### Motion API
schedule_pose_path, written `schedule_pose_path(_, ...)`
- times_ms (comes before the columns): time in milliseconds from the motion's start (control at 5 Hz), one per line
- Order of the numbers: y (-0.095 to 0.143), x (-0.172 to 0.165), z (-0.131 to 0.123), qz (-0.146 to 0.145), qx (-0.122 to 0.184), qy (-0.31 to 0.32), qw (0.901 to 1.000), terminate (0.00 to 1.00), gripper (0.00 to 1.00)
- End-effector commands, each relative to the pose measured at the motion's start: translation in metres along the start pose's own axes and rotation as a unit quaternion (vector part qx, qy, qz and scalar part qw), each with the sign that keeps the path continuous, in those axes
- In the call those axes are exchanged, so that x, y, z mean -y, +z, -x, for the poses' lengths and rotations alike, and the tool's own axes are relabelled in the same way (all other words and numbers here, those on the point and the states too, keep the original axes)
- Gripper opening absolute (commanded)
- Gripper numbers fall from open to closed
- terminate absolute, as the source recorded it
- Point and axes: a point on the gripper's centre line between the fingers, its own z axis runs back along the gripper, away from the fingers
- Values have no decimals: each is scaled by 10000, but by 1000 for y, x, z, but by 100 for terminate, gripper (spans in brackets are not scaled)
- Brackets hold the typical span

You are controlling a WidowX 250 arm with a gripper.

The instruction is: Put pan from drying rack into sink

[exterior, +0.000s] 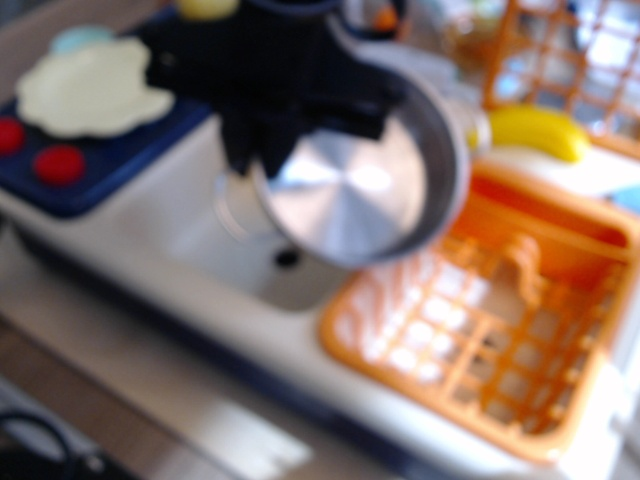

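Note:
The frame is blurred by motion. The shiny steel pan (360, 185) hangs tilted in the air above the cream-white sink (190, 225), its open inside facing me. My black gripper (250, 165) is shut on the pan's left rim and holds it up. The drain hole (287, 258) shows just below the pan. The orange drying rack (480, 340) at the right has nothing in it.
A cream scalloped plate (90, 85) lies on the dark blue stovetop (70, 165) with two red knobs (58, 163). A taller orange wire basket (560, 60) stands behind the rack, with a yellow banana (535, 128) beside it.

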Motion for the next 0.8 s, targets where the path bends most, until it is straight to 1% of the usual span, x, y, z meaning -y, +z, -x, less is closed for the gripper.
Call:
schedule_pose_path(0, -31, -39, -34, 60, 374, 129, 9992, 0, 0)
schedule_pose_path(200, -49, -35, -36, 278, 297, 236, 9989, 0, 100)
schedule_pose_path(600, -49, -35, -36, 278, 297, 236, 9989, 0, 100)
